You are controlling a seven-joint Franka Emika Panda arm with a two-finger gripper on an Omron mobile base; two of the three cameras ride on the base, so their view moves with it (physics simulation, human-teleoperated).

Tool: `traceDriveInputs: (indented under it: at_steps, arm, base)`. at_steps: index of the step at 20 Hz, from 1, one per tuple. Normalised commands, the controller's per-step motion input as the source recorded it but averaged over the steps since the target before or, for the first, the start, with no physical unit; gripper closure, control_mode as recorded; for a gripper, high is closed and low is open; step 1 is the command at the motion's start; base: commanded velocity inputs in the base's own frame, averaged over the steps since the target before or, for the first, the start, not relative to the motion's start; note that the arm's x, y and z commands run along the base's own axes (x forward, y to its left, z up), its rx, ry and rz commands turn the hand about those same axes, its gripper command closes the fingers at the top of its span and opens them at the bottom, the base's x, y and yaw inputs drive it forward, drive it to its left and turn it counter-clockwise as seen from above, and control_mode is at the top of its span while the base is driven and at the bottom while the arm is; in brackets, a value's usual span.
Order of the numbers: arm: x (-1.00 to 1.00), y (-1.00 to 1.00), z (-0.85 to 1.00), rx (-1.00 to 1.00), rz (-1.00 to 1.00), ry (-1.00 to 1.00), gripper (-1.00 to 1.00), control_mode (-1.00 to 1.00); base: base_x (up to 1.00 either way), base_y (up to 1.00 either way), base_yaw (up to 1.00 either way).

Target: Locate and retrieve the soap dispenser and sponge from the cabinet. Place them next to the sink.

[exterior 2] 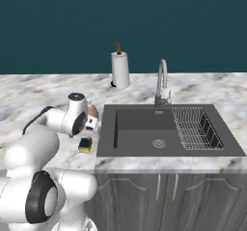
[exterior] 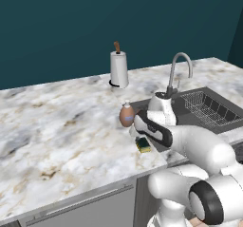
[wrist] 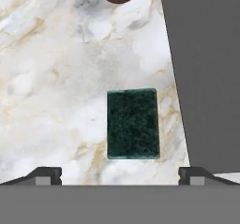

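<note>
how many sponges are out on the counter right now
1. The sponge lies flat on the marble counter, green side up, just left of the sink and in front of the soap dispenser. The arm might hide others.

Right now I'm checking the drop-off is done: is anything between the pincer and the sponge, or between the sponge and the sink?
Nothing visible. The open pincer is above the sponge, which lies flat on the marble counter close beside the sink. The soap dispenser stands just behind it, not between.
</note>
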Motion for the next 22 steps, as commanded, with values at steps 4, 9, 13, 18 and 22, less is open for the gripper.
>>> traceDriveInputs:
  at_steps: [4, 9, 13, 18, 22]
  arm:
    - [-0.52, 0.01, 0.58, -0.03, 0.03, 0.05, -1.0, -1.0]
    - [-0.65, 0.0, 0.29, -0.08, 0.02, 0.0, -1.0, -1.0]
    - [-0.65, -0.01, 0.53, -0.06, 0.03, -0.05, -1.0, -1.0]
    - [-0.46, -0.11, 0.35, -0.03, -0.03, -0.01, -1.0, -1.0]
    - [-0.49, -0.13, 0.26, 0.0, -0.06, -0.02, -1.0, -1.0]
  base:
    - [0.0, 0.0, 0.0]
    - [0.0, 0.0, 0.0]
    - [0.0, 0.0, 0.0]
    - [0.0, 0.0, 0.0]
    - [0.0, 0.0, 0.0]
